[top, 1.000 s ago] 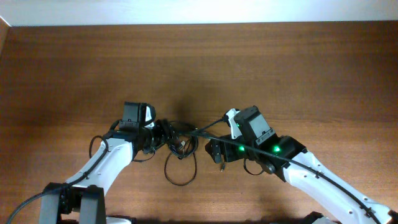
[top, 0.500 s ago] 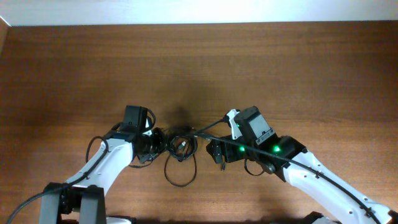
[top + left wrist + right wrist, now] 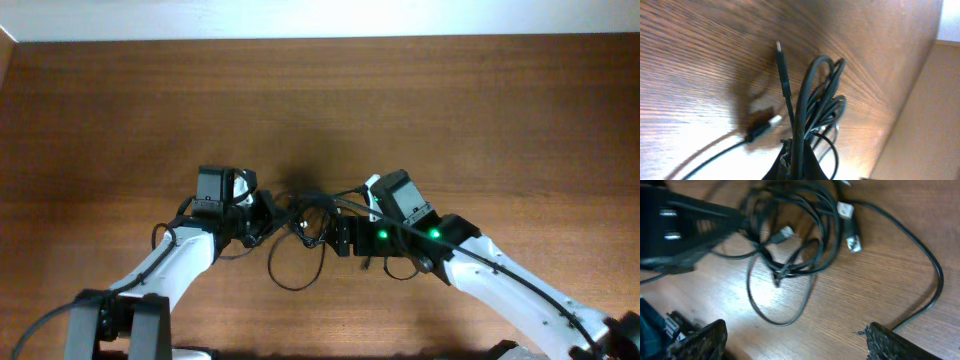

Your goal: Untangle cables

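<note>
The cables (image 3: 306, 214) are a knot of thin black cords in the middle of the table, with one loop (image 3: 296, 268) trailing toward the front. My left gripper (image 3: 264, 221) is shut on the knot's left side. In the left wrist view, several strands (image 3: 812, 97) rise from between its fingers (image 3: 795, 165). A black plug (image 3: 781, 62) sticks up, and a whitish plug (image 3: 774, 120) lies on the wood. My right gripper (image 3: 337, 235) stands open just right of the knot. In the right wrist view, its fingertips (image 3: 695, 339) straddle bare wood below the tangle (image 3: 790, 235).
The brown wooden table (image 3: 450, 110) stretches to the sides and front. A pale wall strip (image 3: 300, 18) borders its far edge. In the right wrist view, the left gripper's black body (image 3: 685, 225) sits at the upper left, and one cord (image 3: 925, 265) runs off to the right.
My left gripper went from open to shut on the cable knot. The knot and its loop shifted slightly right. The right arm moved down slightly, still open.
</note>
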`<action>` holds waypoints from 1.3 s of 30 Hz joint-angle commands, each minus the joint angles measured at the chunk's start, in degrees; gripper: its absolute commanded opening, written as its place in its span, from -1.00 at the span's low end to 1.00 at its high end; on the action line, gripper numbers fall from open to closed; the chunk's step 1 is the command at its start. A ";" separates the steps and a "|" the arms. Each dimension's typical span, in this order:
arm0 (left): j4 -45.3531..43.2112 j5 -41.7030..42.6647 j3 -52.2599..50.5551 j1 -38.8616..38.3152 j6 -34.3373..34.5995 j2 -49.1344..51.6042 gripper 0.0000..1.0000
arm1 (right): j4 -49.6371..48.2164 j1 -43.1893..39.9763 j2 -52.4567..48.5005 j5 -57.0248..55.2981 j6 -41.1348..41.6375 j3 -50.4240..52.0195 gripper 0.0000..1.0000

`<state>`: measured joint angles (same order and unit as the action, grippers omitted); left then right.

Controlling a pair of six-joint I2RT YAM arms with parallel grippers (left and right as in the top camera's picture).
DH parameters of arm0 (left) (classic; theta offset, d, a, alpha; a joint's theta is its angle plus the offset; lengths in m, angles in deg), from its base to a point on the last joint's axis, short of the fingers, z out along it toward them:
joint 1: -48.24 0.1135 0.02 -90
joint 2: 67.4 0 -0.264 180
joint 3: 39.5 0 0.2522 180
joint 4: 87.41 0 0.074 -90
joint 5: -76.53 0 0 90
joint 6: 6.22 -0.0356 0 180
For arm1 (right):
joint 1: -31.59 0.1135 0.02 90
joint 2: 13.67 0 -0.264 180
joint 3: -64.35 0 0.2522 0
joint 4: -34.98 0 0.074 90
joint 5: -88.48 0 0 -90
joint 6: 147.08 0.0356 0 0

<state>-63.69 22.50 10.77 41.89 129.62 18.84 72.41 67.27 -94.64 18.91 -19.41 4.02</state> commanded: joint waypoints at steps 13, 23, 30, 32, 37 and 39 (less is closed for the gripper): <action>-19.47 19.10 0.11 8.81 35.98 -1.95 -1.00 | -0.63 0.20 -11.41 0.17 2.75 0.26 -0.91; 0.94 -8.00 0.11 -0.85 14.08 -1.95 0.79 | -5.03 0.79 -0.72 5.95 -5.99 0.26 0.75; 24.39 -41.38 6.27 -5.09 2.60 -6.88 0.99 | -2.58 0.63 -0.74 2.67 -6.01 0.26 0.99; 26.40 -39.36 10.10 -5.11 0.52 -11.87 0.31 | -2.47 0.57 -0.74 -0.44 -5.99 0.26 0.99; 28.41 -29.05 9.46 -5.29 -1.14 -15.34 0.97 | -2.21 0.59 -0.94 -10.56 -5.99 0.26 0.31; 29.38 -28.46 9.27 -5.92 -1.16 -15.06 0.98 | -3.23 0.66 -1.55 -13.66 -6.23 0.28 0.38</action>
<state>-35.17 -8.86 20.33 36.58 129.19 3.32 70.15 67.53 -95.69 9.38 -25.14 4.15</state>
